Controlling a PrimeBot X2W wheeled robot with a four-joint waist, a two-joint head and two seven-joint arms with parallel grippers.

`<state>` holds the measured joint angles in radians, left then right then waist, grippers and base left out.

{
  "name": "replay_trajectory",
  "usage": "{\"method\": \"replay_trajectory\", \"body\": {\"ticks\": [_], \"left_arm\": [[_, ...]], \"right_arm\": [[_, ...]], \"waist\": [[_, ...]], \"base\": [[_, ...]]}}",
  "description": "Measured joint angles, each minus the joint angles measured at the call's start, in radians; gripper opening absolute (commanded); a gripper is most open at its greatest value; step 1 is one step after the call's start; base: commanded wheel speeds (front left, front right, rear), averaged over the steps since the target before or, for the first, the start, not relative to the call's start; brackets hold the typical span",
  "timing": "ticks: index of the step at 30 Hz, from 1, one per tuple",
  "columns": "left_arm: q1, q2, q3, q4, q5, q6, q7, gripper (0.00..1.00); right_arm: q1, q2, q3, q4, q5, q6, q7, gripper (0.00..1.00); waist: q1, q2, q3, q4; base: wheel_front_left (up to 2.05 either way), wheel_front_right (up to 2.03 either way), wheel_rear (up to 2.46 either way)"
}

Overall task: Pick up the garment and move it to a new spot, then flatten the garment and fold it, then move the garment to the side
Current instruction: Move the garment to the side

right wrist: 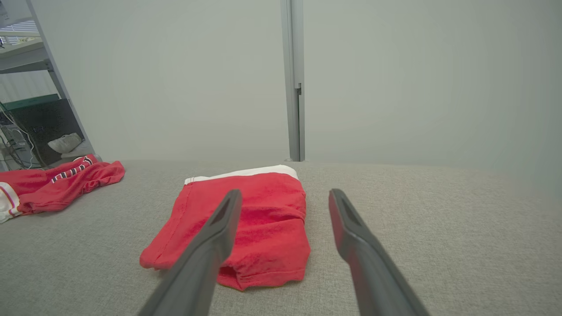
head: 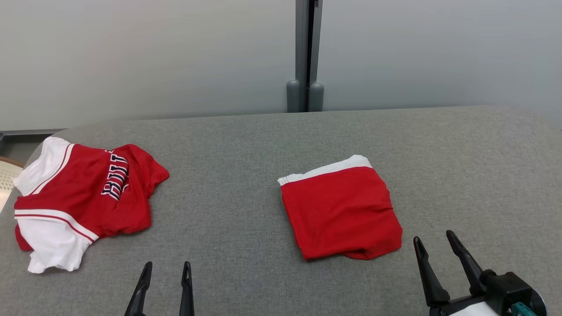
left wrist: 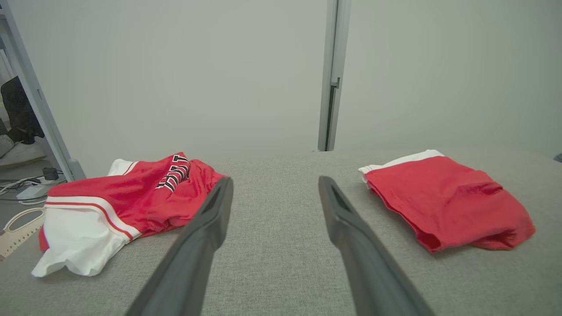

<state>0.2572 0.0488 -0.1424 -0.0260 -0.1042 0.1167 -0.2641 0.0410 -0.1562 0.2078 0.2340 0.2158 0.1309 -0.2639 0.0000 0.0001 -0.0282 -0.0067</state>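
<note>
Garments: two in all, both lying on the table (head: 246, 145) and well apart from each other.
Folded garment (head: 340, 210): one. Red, with a white band along its far edge. It is folded into a compact rectangle and lies flat, just right of the table's middle on the near half.
Jersey (head: 83, 197): one. Red and white with dark lettering, part of which is lost in a crease. It is rumpled and unfolded, and sits at the table's left end close to the edge.
Grippers: two, each with two long dark fingers, four fingers counted.
Left gripper (head: 167, 265): at the near edge, over bare table between the two garments. Its fingers stand apart with nothing between them, and it touches neither garment.
Right gripper (head: 433, 237): near the folded garment's near right corner, with a strip of table showing between them in the head view. Its fingers stand apart and hold nothing. The tips do not touch the table.
Table: one, with a grey fabric surface.
Wall: two pale panels behind the table, joined by one grey post (head: 307, 44).
Caps (head: 305, 96): two, rounded and grey, at the foot of the post.
Left margin: one pale perforated object (head: 6, 175) beyond the table's left edge. What it is cannot be told.
</note>
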Motion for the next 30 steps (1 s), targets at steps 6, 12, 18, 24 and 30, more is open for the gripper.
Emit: {"method": "replay_trajectory", "body": {"ticks": [6, 12, 18, 24, 30], "left_arm": [[-0.013, 0.000, -0.008, 0.003, 0.015, -0.006, 0.000, 1.00], [-0.064, 0.000, -0.039, -0.002, 0.021, -0.015, 0.000, 1.00], [-0.143, 0.000, -0.096, -0.007, 0.021, -0.025, 0.000, 1.00], [-0.204, 0.000, -0.133, -0.003, 0.014, -0.024, 0.000, 1.00], [-0.227, 0.000, -0.146, 0.004, 0.008, -0.020, 0.000, 1.00]], "right_arm": [[-0.021, 0.001, -0.010, -0.001, -0.005, 0.000, 0.000, 1.00], [-0.128, -0.012, 0.002, 0.056, 0.130, 0.000, 0.000, 1.00], [-0.332, -0.154, 0.174, 0.222, 0.420, 0.000, 0.025, 1.00], [-0.476, -0.303, 0.319, 0.260, 0.752, 0.000, 0.204, 1.00], [-0.512, -0.367, 0.408, 0.253, 0.898, 0.000, 0.279, 1.00]], "waist": [[-0.0001, 0.0000, 0.025, 0.018], [0.0000, 0.0000, 0.088, 0.038], [0.0000, 0.0000, 0.186, 0.061], [0.0000, 0.0000, 0.267, 0.096], [0.0000, 0.0000, 0.312, 0.127]], "base": [[0.00, 0.00, 0.00], [0.00, 0.00, 0.00], [0.00, 0.00, 0.00], [0.00, 0.00, 0.00], [0.00, 0.00, 0.00]]}}
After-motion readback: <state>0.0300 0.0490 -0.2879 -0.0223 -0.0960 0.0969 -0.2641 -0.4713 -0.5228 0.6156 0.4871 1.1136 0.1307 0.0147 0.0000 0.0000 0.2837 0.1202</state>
